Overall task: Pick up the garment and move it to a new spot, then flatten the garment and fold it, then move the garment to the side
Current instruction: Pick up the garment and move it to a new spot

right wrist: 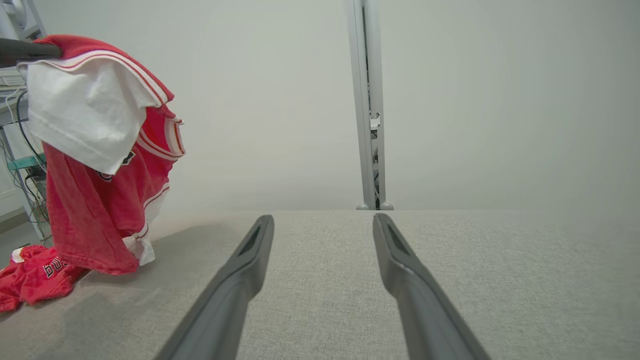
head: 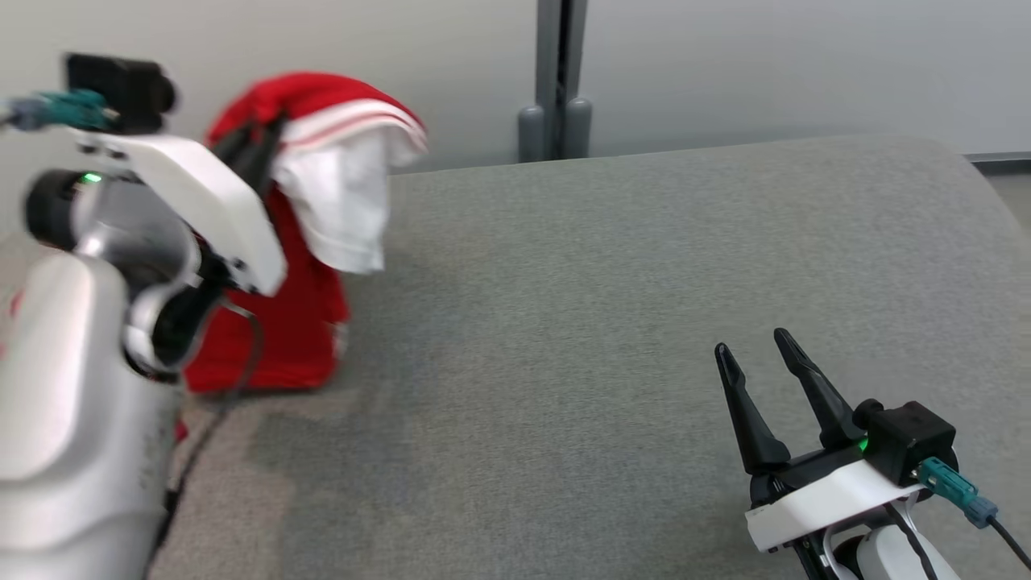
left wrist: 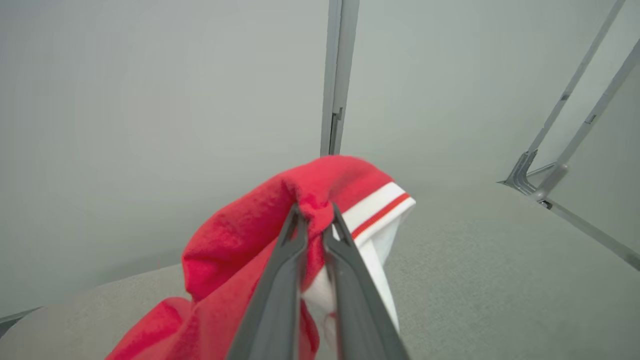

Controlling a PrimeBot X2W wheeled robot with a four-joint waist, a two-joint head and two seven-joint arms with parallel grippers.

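A red garment [head: 298, 322] with white sleeves and red-and-white trim hangs at the left of the grey table, lifted high. My left gripper [head: 262, 141] is shut on its top fold, and the cloth drapes down from there. Seen along the left fingers, the garment [left wrist: 260, 235] bunches around the closed tips of that left gripper [left wrist: 314, 212]. From the right wrist, the garment [right wrist: 100, 200] hangs at the far left, its lower hem close to the table. My right gripper [head: 757, 346] stands open and empty near the table's front right, and its right gripper [right wrist: 322, 222] fingers frame bare cloth surface.
The grey fabric table [head: 644, 282] stretches wide to the right. A second red garment [right wrist: 35, 275] lies crumpled at the left edge. A grey wall with a vertical post [head: 556, 80] runs behind the table. Metal frame legs [left wrist: 550, 170] stand at the far right.
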